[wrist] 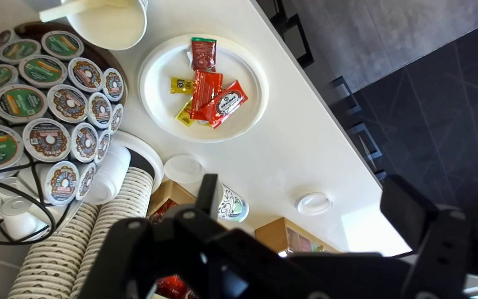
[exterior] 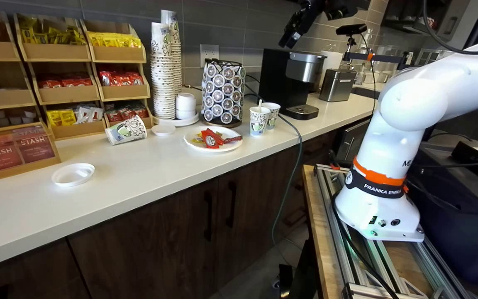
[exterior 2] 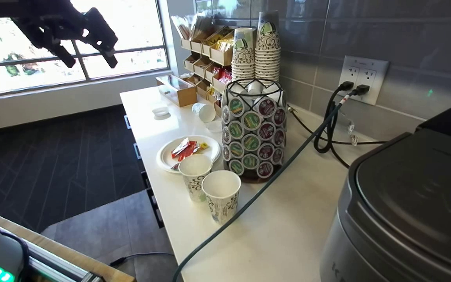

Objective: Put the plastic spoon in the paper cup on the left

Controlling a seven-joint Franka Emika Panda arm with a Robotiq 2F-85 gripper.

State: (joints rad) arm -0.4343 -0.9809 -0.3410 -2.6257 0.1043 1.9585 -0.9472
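Busiest Along the Back

We look over a pale countertop. On it we find a round white plate lying flat and, near that, an upright paper cup with a matching paper cup just beside it; whether the two touch, we cannot tell. Behind stands a rack of coffee pods, then farther along a coffee machine and a boxy metal container. Toward the other end we spot a tipped cup on its side, a thin pale disc just beside it, a shallow white piece, a tea box and a wooden organizer.
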